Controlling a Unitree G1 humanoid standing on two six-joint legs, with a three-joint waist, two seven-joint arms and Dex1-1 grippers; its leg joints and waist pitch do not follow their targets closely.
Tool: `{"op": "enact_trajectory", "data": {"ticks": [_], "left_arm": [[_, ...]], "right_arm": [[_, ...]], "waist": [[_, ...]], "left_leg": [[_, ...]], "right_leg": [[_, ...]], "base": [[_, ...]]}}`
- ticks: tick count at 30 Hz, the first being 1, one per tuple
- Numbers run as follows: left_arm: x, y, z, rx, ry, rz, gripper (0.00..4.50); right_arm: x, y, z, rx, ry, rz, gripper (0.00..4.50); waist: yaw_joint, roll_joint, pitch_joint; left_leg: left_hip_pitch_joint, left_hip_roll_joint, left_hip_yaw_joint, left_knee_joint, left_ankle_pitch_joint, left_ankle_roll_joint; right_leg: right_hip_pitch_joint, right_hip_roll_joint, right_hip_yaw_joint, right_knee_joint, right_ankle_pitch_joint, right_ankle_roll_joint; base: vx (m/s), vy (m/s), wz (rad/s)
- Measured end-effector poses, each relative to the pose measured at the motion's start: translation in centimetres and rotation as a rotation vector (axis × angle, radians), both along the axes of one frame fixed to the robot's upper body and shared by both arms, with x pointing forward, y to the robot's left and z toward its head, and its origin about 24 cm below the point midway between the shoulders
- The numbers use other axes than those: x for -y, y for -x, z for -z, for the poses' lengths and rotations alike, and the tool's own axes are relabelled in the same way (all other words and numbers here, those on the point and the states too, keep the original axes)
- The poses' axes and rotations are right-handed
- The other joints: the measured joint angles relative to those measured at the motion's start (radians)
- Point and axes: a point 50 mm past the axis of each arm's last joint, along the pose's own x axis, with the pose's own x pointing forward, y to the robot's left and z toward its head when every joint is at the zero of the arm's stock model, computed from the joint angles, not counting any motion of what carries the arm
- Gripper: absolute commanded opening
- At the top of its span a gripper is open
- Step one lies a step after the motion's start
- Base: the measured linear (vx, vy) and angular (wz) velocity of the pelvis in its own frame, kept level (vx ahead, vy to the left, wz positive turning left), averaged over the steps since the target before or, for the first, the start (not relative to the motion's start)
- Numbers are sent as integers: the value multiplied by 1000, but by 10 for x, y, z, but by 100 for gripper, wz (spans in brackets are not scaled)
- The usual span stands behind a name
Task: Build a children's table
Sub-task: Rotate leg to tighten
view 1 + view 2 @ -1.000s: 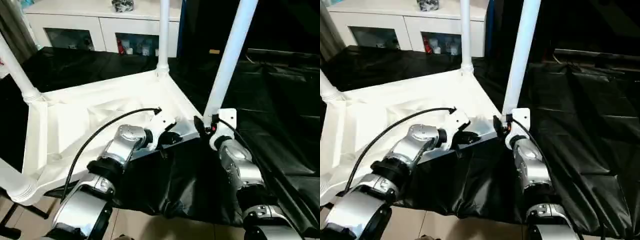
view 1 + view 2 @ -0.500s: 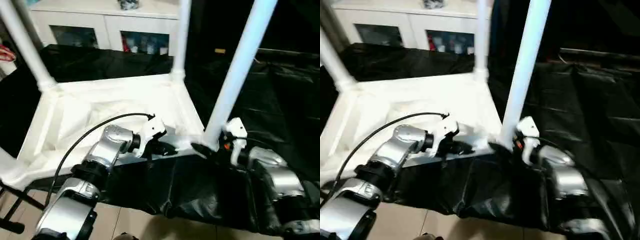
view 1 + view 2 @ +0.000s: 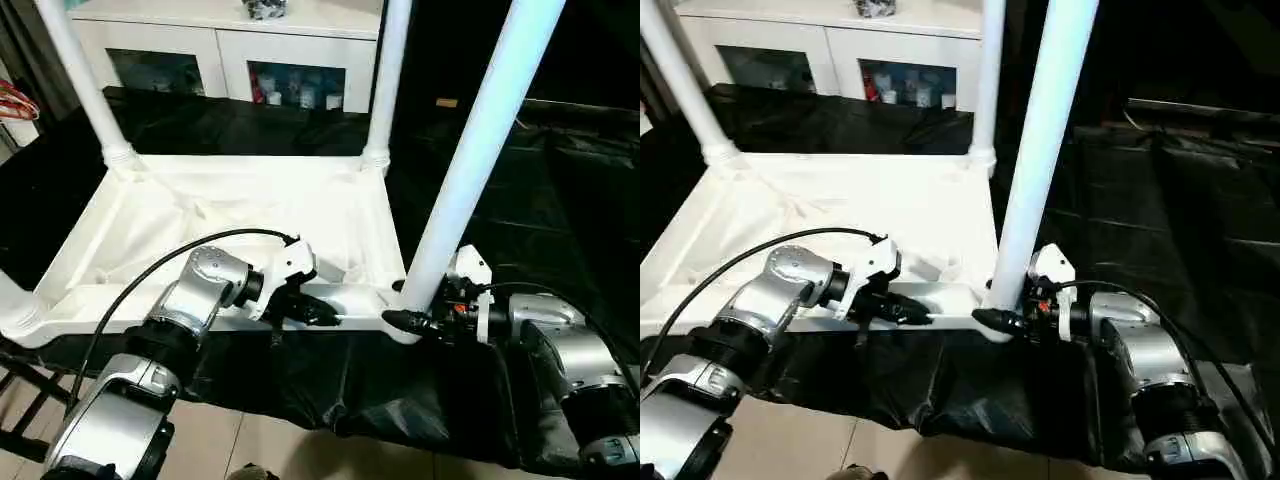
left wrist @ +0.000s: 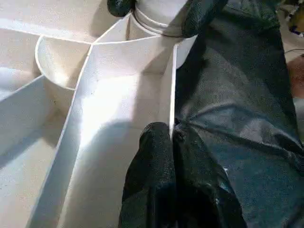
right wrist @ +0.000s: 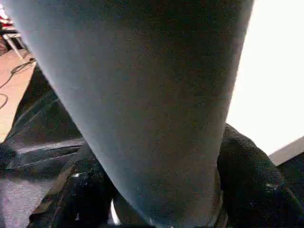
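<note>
Children's table (image 3: pixel 250 215) — white plastic, lying upside down on a black-draped table (image 3: pixel 560 210), legs standing up.

Left hand (image 3: pixel 312 312) — fingers pressed together, pinching the near rim wall.

Right hand (image 3: pixel 405 322) — fingers set around the base of the near right leg (image 3: pixel 470 160) at its corner socket.

Risk — if the leg is only partly seated, a sideways pull could tilt or unseat it.

Markings — none legible.

Pretty tight at the near right corner: the right gripper (image 3: pixel 405 320) wraps the near leg (image 3: pixel 478 150). Two far legs (image 3: pixel 385 85) fence off the back edge, while the upturned tabletop (image 3: pixel 200 215) between them stays open from above.
</note>
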Motion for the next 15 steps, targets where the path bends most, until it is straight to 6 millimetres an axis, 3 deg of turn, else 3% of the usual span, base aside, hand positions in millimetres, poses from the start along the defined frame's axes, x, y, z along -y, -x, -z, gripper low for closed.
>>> {"op": "enact_trajectory", "data": {"ticks": [6, 10, 15], "left_arm": [[3, 0, 1, 2, 5, -2, 0], [7, -4, 3, 35, 14, -65, 0], [24, -15, 5, 97, 10, -190, 0]], "right_arm": [[-5, 1, 3, 6, -22, 18, 254], [-7, -2, 9, 33, -61, 176, 254], [-14, -14, 18, 79, -114, 518, 254]], "waist": [[3, 1, 0], [-2, 1, -1], [-16, 3, -1]], "left_leg": [[0, 0, 0, 0, 0, 0], [3, 0, 0, 2, 0, -1], [7, 0, 0, 3, 0, -1]], "right_leg": [[0, 0, 0, 1, 0, 0], [2, 0, 0, 2, 1, -1], [7, 0, 2, 1, 0, 0]], "base": [[0, 0, 0], [0, 0, 0], [0, 0, 0]]}}
